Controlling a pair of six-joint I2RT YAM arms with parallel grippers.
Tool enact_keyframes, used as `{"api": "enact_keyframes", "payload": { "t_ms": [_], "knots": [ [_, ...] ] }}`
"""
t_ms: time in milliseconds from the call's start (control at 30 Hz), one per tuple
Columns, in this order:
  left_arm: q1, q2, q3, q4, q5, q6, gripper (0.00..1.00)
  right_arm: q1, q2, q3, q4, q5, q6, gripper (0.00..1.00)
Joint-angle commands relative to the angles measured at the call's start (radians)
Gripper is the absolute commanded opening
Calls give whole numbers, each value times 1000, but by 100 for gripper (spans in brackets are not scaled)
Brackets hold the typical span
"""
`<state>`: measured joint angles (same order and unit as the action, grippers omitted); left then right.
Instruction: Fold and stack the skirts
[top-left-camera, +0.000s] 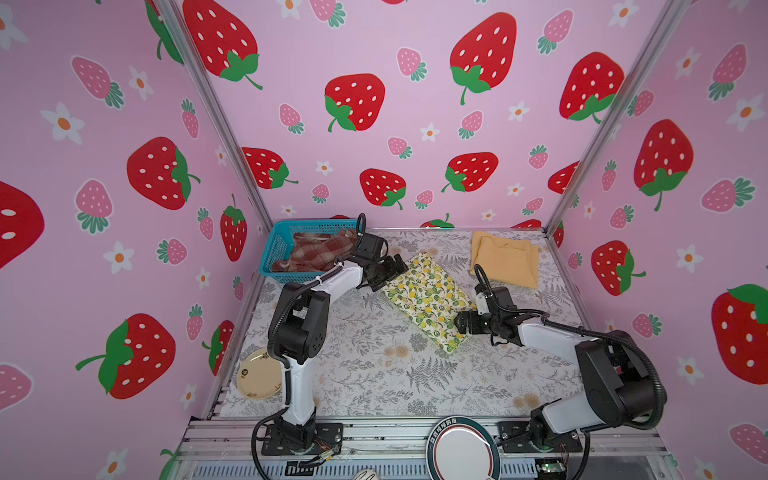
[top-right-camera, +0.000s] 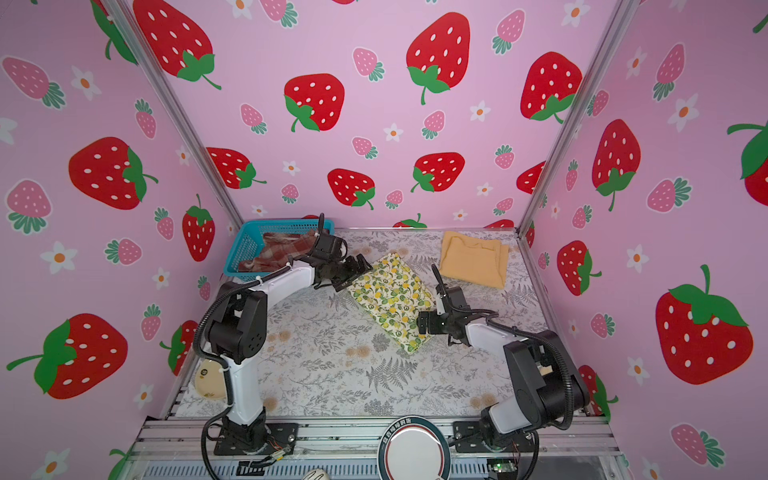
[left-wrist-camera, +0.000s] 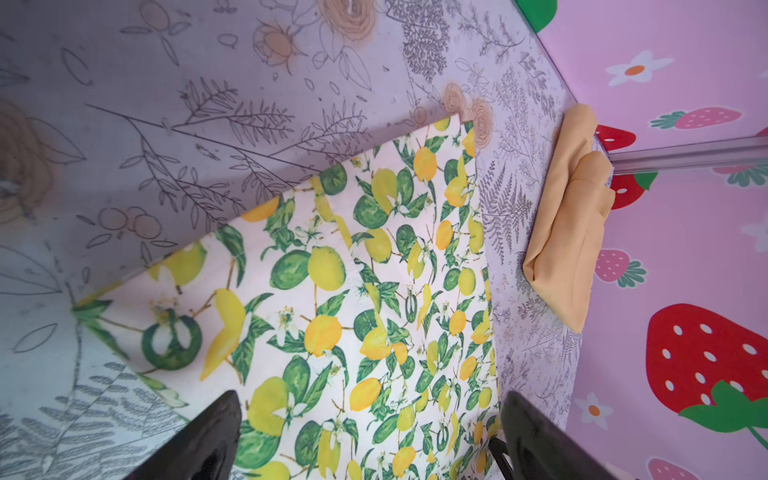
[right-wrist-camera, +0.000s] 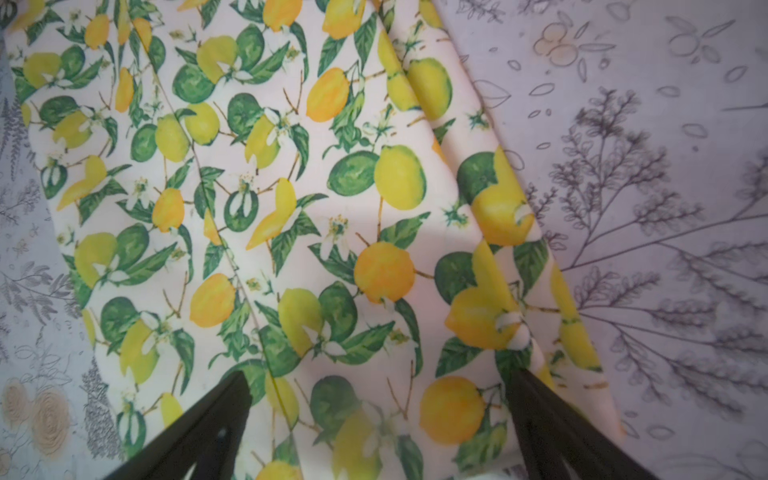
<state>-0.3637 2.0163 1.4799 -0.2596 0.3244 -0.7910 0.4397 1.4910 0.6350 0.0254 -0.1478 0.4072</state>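
Cream cloth printed with lemons and green leaves: the lemon skirt (top-left-camera: 428, 301) lies folded into a long flat rectangle, slanting across the middle of the flowered table (top-left-camera: 374, 374). It seems laid there so each arm can reach one end. The left gripper (top-left-camera: 395, 269) sits at its far left corner and the right gripper (top-left-camera: 460, 323) by its near right corner. Both have their jaws spread wide just over the cloth, pinching nothing. Well apart, in the far right corner, the mustard skirt (top-left-camera: 505, 259) rests folded, likely the base of the stack. The plaid skirt (top-left-camera: 320, 249) lies crumpled in the teal basket (top-left-camera: 272, 249) at far left, not yet folded.
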Motion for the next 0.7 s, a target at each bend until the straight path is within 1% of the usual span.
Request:
{"api": "enact_keyframes", "payload": {
  "t_ms": [0,133,467,667],
  "knots": [
    [6,-10,-17,-12,-19,12,99,-10,8,-45,-26,31,29,100],
    [4,12,-7,-8,-16,5,99,-16,-7,-57,-33,48,26,100],
    [1,111,35,8,-29,-8,99,-35,15,-40,-47,65,4,100],
    [-5,142,54,20,-30,-22,99,-38,21,-24,-64,84,-13,100]
  ]
}}
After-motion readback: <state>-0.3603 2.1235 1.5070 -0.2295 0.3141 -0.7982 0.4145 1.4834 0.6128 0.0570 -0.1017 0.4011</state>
